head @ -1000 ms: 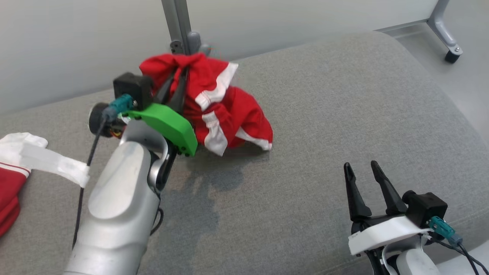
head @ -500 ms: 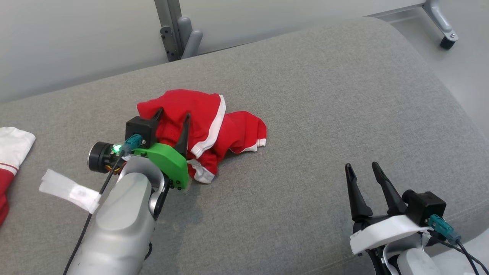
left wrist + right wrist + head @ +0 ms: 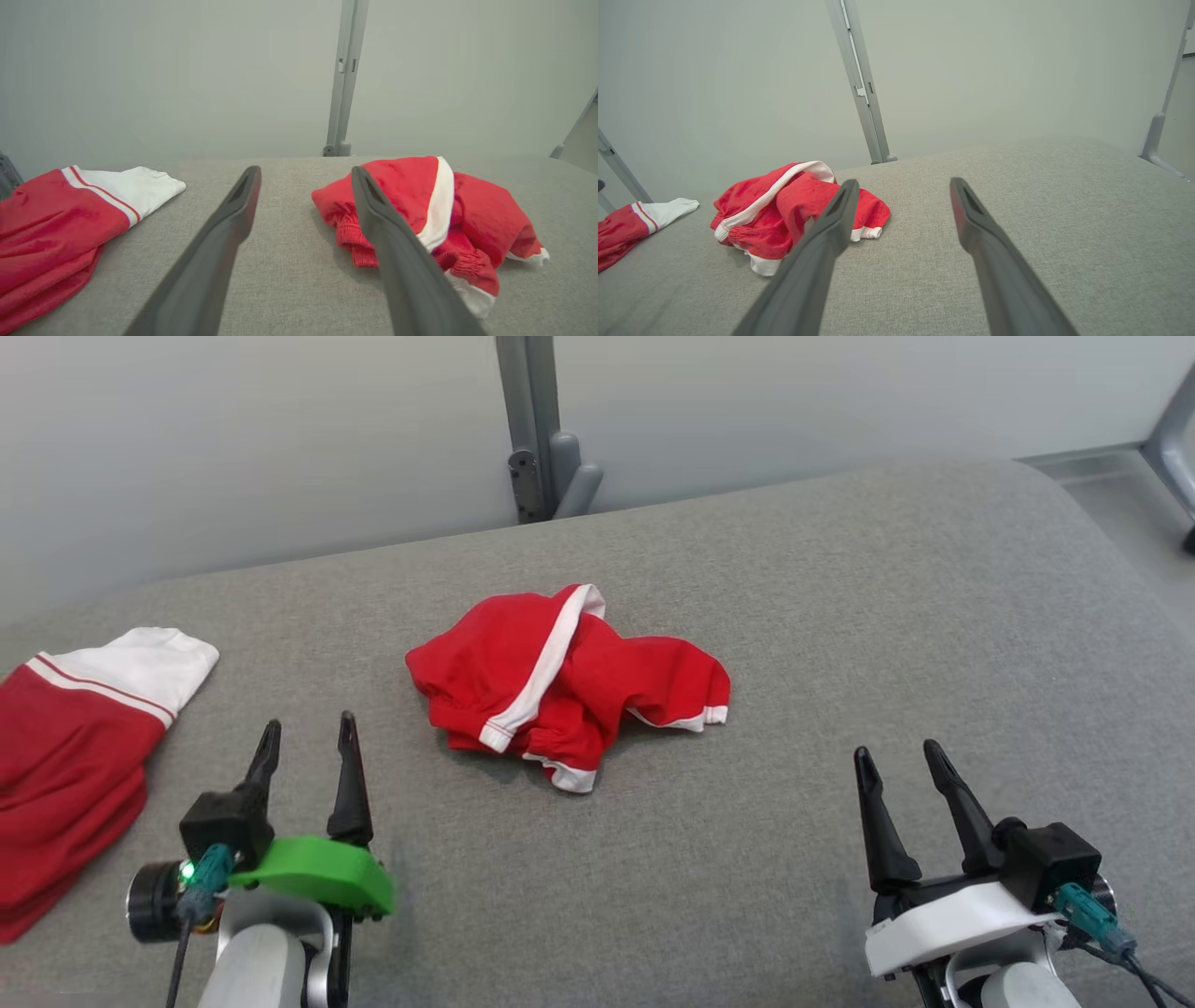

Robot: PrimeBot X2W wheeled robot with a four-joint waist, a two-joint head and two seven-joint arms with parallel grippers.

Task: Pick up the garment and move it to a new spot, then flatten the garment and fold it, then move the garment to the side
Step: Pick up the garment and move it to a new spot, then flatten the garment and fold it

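A crumpled red garment with white trim lies in a heap in the middle of the grey cushioned surface; the same garment is seen from both wrists. My left gripper stands open at the lower left, apart from the garment and to its left, with nothing between its fingers. At the lower right my right gripper is open and empty too, well clear of the cloth.
Another red and white garment lies at the left edge of the surface. A grey metal post rises behind the far edge against a pale wall. The surface rounds off at the right, with floor beyond.
My left gripper opened and let go of the garment, which dropped into a heap, then drew back toward the lower left. The head camera shifted. The right gripper stayed put.
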